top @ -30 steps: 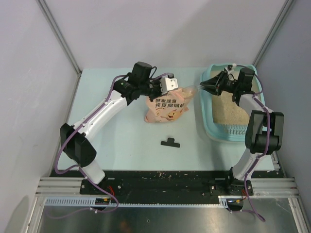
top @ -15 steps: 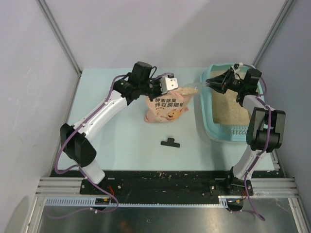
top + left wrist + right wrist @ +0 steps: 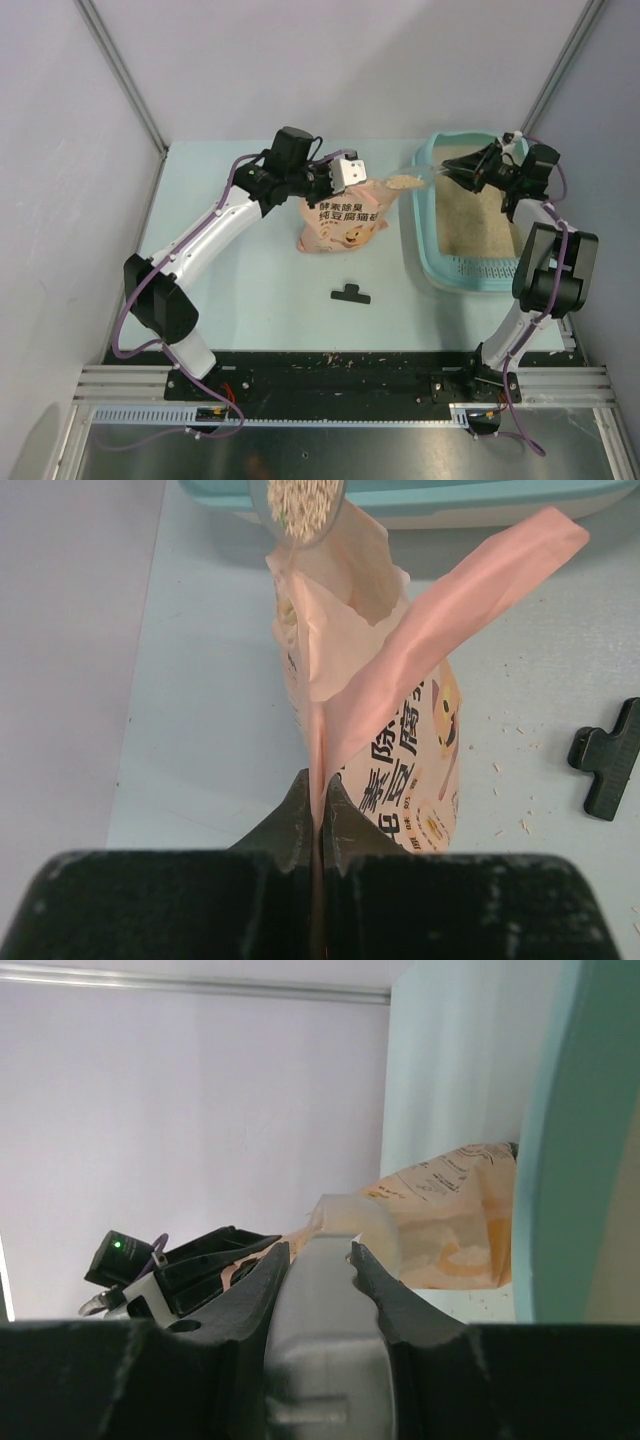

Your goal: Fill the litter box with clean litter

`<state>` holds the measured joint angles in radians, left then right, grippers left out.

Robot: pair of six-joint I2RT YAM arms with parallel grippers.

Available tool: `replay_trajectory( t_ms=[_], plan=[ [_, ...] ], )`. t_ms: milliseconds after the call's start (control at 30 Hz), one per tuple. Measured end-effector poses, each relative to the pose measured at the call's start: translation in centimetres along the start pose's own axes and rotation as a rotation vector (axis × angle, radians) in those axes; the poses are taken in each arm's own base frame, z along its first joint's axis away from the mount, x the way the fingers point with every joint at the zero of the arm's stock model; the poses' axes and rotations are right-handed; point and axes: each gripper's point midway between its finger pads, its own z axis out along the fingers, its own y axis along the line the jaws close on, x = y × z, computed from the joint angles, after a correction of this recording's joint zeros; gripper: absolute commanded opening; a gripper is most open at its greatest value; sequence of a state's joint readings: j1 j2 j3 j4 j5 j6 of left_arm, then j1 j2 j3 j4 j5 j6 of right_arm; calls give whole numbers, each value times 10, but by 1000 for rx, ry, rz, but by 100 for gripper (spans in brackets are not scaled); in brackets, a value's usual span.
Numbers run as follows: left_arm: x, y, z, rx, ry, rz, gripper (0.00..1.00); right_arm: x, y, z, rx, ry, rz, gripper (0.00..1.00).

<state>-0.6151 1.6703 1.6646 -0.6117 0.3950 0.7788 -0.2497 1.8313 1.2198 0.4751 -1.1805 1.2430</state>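
Note:
The teal litter box point(image 3: 422, 222) stands at the right with beige clean litter point(image 3: 472, 225) on its floor and a perforated ledge at its near end. My right gripper point(image 3: 463, 167) is shut on the handle of a clear scoop point(image 3: 328, 1290). The scoop's bowl holds litter point(image 3: 404, 182) between the bag's mouth and the box's left rim. It also shows at the top of the left wrist view point(image 3: 305, 505). My left gripper point(image 3: 358, 180) is shut on the top flap of the peach-pink cat bag point(image 3: 340, 222), holding its mouth open point(image 3: 318, 792).
A black clip point(image 3: 350, 293) lies on the table in front of the bag and shows in the left wrist view point(image 3: 605, 760). Grey walls close in on the left, back and right. The box's rim point(image 3: 570, 1140) fills the right of the right wrist view.
My right gripper has drawn back to the right, pulling the scoop out of the bag's mouth with litter in its bowl. The left gripper and the bag have stayed still.

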Motion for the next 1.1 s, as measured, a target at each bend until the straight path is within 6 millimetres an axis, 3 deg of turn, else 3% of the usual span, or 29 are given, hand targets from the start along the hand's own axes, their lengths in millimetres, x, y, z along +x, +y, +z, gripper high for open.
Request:
replay_trajectory(
  t_ms=[100,300,467,667,933,1100],
  plan=[
    [0,0,0,0,0,0,0,-8,4,-20,6,-34,5,0],
    [0,3,5,2,1,-1,0,-43,21,-86,22,-200,-26,0],
    [0,5,10,3,1,-2,0,-60,22,-134,58,-345,-38,0],
    [-1,6,11,5,-2,-2,0,-56,20,-165,172,-494,-87,0],
    [-1,0,13,22,-20,0,0,-47,42,-209,420,-739,-285,0],
    [-3,-10,10,44,-39,3,0,-46,28,-255,570,-866,-266,0]
  ],
)
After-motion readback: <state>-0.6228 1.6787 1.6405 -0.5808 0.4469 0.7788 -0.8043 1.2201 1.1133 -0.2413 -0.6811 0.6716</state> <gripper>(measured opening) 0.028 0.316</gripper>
